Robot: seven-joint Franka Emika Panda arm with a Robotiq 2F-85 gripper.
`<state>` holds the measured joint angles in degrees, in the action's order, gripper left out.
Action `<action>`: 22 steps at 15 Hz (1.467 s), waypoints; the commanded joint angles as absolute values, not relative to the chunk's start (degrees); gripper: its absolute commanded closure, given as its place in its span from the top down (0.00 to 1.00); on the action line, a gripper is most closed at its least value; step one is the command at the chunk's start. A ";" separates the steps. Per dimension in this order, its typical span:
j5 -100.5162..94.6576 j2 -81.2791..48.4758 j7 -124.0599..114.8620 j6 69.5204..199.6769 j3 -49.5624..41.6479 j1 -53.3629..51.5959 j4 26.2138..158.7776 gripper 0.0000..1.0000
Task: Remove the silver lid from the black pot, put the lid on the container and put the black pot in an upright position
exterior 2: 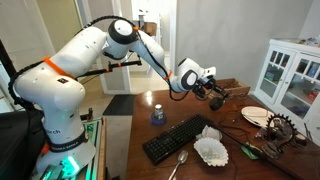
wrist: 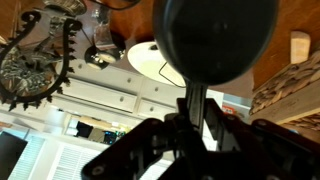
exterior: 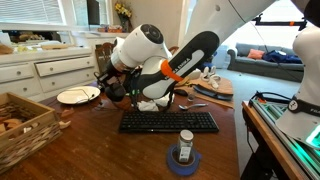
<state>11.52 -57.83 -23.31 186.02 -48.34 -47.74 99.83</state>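
Wooden table [exterior: 90, 125], white cabinets [exterior: 40, 70], bright windows [exterior: 35, 12].

My gripper [wrist: 192, 120] is black, and the black pot [wrist: 215, 40] in it is the same plain, dark black, handle included. Behind the hand, my arm [exterior: 140, 45] is glossy white, with an orange band [exterior: 172, 70] and a black section after it. Just past my hand the plate [wrist: 148, 60] is plain white and the table [wrist: 300, 15] a warm reddish-brown wood. Off to one side of the hand, the metal ornament [wrist: 35, 60] has a dark toothed rim around pale scrollwork. Farther from my hand, the keyboard [exterior: 168, 121] is black, the tape roll [exterior: 183, 163] blue, the basket [exterior: 25, 122] tan wicker weave.
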 commanded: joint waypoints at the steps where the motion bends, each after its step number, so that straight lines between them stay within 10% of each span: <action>1: 16.95 -62.73 -24.16 185.02 -53.40 -52.60 102.85 0.06; 22: 0.52 -57.63 -19.89 160.20 -55.26 -53.50 107.97 0.06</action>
